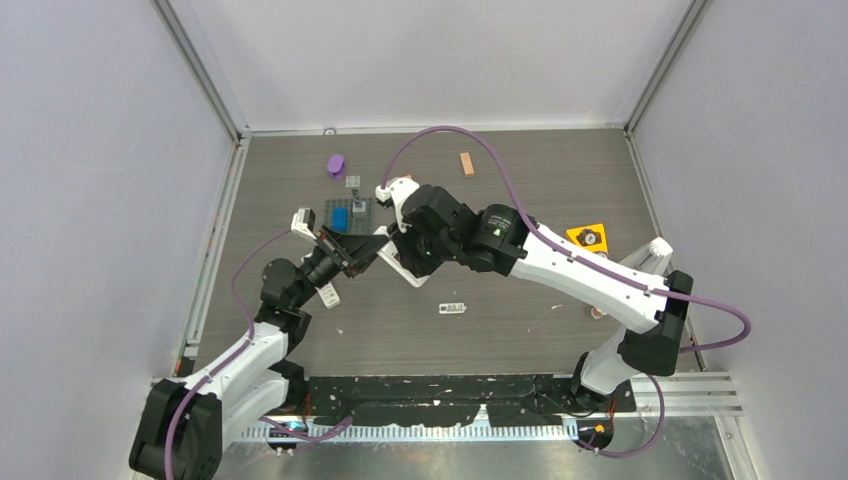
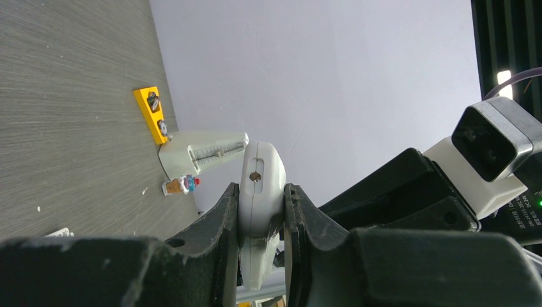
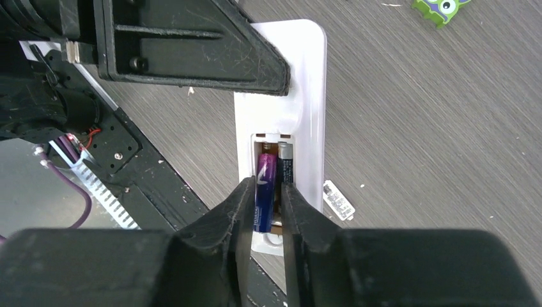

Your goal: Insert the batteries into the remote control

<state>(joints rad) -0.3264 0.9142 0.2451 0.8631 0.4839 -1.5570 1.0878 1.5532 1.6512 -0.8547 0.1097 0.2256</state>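
Left gripper (image 2: pixel 261 195) jaws clamp the white plastic remote control (image 3: pixel 308 83). One dark cylindrical battery (image 3: pixel 285 167) sits in its bay. Right gripper (image 3: pixel 267 195) jaws open around the purple cylindrical battery (image 3: pixel 266 182) beside it, likely not seated yet.

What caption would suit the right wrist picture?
Right claw releases a purple battery in the open white remote, beside a dark battery.

Robotics lab test cell.
Plain pale walls (image 1: pixel 90 180) on metal frame rails (image 1: pixel 203 75) enclose a grey wood-grain table (image 1: pixel 520 330); the left arm (image 1: pixel 250 355) and right arm (image 1: pixel 585 270) are bolted at its near edge, purple cables (image 1: pixel 450 129) trailing.
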